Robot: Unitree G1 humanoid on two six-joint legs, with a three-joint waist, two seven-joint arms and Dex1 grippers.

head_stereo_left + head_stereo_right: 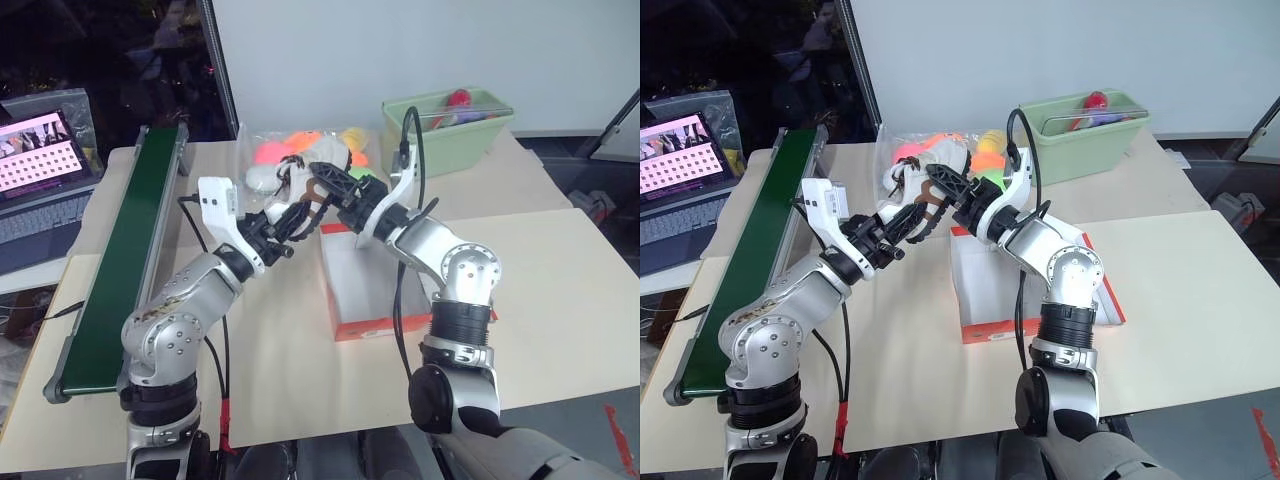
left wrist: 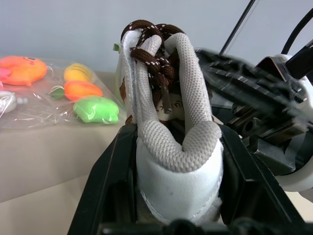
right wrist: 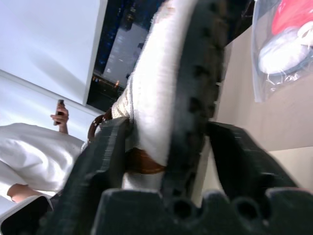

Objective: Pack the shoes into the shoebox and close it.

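I see one white shoe held in the air above the table, clamped at the heel between my left gripper's fingers. My right gripper closes on its sole from three o'clock. The shoe's toe is in view. The red box sits just below, partly covered by my right arm. A green tub at one o'clock holds toys.

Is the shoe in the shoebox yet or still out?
Out. The shoe is held in the air between both grippers, left gripper and right gripper, beyond the shoebox.
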